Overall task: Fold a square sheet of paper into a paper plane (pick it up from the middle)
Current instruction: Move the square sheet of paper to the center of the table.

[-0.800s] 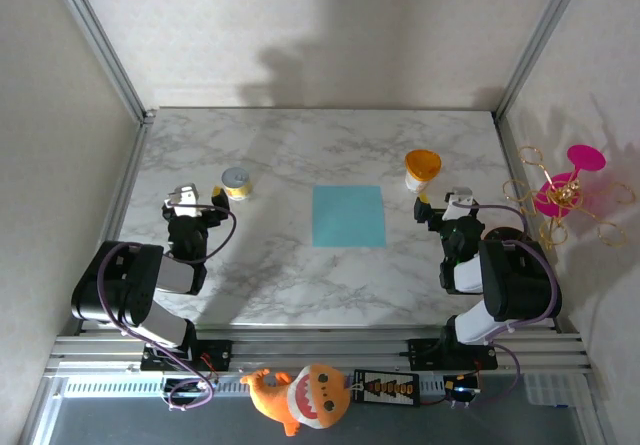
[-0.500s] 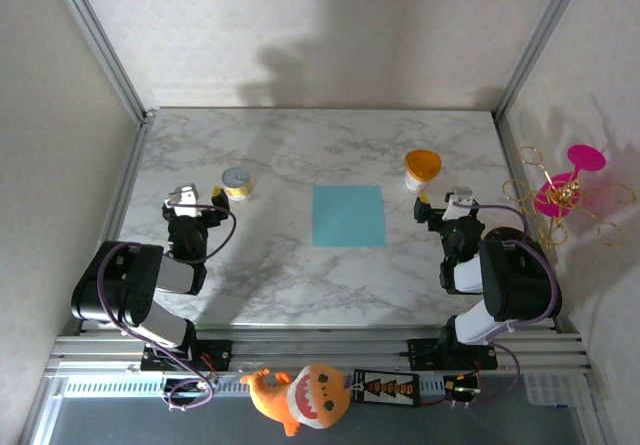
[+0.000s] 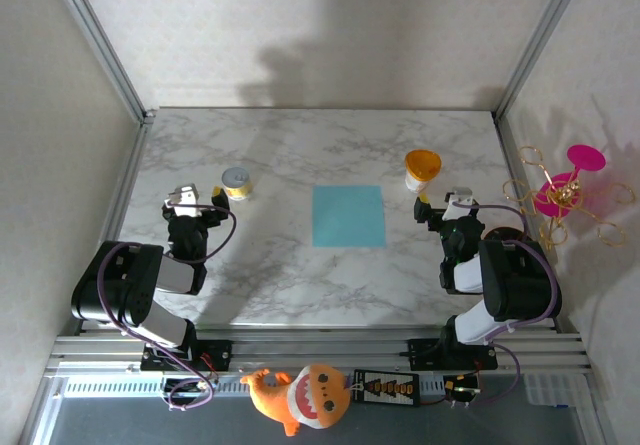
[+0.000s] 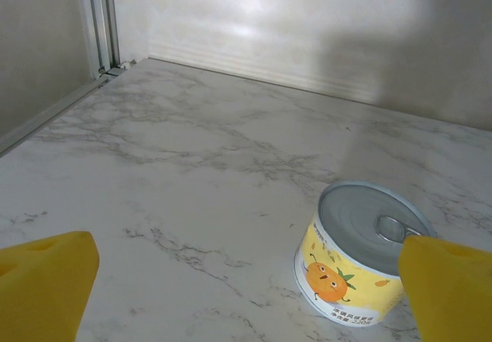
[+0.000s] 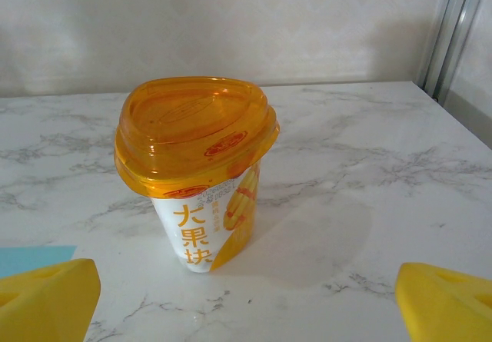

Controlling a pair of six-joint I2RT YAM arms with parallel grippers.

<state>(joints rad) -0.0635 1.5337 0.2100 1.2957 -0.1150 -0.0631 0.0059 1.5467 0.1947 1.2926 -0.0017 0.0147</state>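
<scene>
While both arms sit folded back near their bases, the sheet (image 3: 348, 215) lies flat on the table (image 3: 300, 145), about midway between left and right. It is unfolded, a plain teal square with its edges roughly parallel to the table's edges. Nothing touches it.

The left gripper (image 3: 195, 195) hangs low over the left part of the table, well apart from the sheet. Its jaws are spread wide and hold nothing. In the left wrist view the left gripper (image 4: 246, 296) shows its yellow pads (image 4: 46, 284) at the bottom corners, with bare marble between them. A can (image 4: 361, 254) stands upright just beyond the right pad, which overlaps its near right edge in that view. It is yellow with an orange cartoon fruit on its label and a pull-tab lid. From above the can (image 3: 236, 182) sits just far-right of the left gripper.

The right gripper (image 3: 440, 201) is low over the right part of the table, likewise spread wide and empty. From the right wrist the right gripper (image 5: 246, 296) faces a cup (image 5: 196, 169), which stands upright a little beyond the pads (image 5: 46, 296) and apart from them. The cup has a white body with orange print and an orange lid. From above the cup (image 3: 420, 168) stands just far-left of the right gripper and right of the sheet. A corner of the sheet (image 5: 31, 259) shows at the left edge, near-left of the cup and apart from it.

An orange plush toy (image 3: 300, 395) lies on the frame at the near edge.
</scene>
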